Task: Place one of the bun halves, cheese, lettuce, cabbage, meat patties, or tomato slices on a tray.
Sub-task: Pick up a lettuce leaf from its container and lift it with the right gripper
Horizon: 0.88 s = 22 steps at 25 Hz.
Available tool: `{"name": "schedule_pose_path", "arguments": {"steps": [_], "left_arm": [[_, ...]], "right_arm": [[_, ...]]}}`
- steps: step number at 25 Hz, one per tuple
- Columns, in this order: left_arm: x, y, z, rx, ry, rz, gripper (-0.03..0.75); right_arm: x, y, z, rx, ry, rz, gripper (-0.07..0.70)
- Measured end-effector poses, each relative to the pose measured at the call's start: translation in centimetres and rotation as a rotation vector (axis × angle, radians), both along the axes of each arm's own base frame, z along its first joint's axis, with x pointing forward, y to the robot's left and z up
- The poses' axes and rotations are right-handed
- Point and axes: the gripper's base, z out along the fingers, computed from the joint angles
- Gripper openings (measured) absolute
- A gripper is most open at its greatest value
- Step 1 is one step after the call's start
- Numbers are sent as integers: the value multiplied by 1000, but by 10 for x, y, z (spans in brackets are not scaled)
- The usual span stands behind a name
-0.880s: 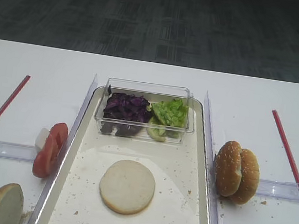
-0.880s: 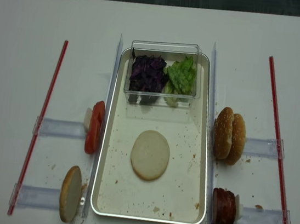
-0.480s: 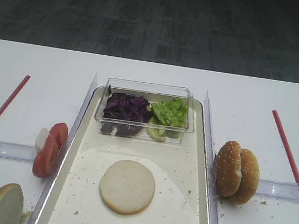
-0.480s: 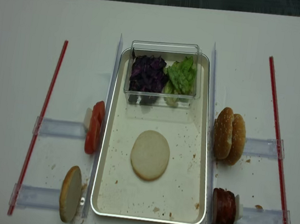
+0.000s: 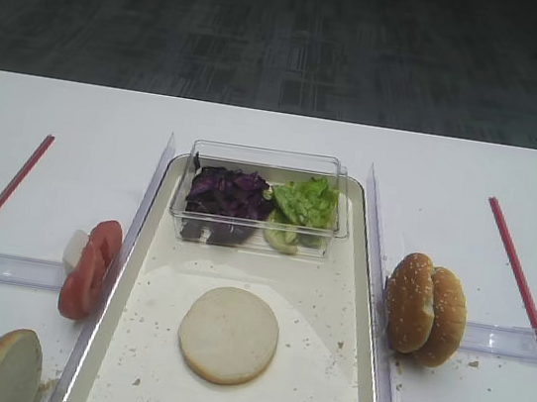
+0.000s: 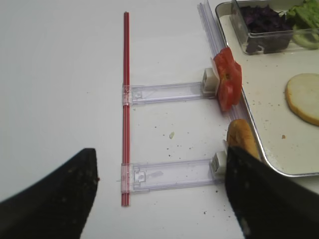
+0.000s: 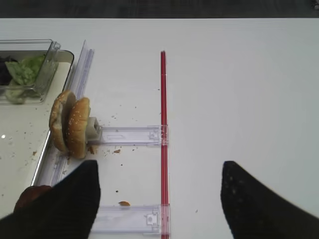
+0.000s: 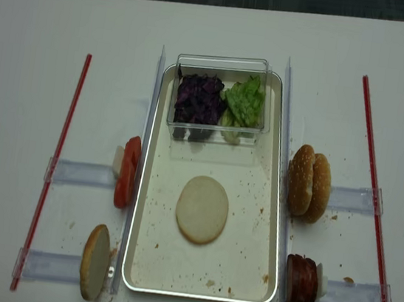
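Purple cabbage, bright green lettuce, red tomato slices, sesame-speckled golden bun halves, crumb-flecked cream tray.

White counter carries a small clear plastic tub at centre-rear. Two thin red strips flank the tub, left and right. Clear plastic rail holders lie between.
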Motion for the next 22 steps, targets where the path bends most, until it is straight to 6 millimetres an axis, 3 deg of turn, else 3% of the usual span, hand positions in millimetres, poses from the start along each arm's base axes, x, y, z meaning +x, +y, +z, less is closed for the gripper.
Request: {"name": "schedule_pose_path", "arguments": {"steps": [10, 17, 22], "left_arm": [[0, 0, 0, 0, 0, 0, 493], [0, 0, 0, 0, 0, 0, 493], [0, 0, 0, 0, 0, 0, 493]], "right_arm": [[64, -2, 33, 24, 123, -5, 533], [135, -5, 53, 36, 282, -6, 533], [198, -8, 54, 15, 396, 14, 533]]}}
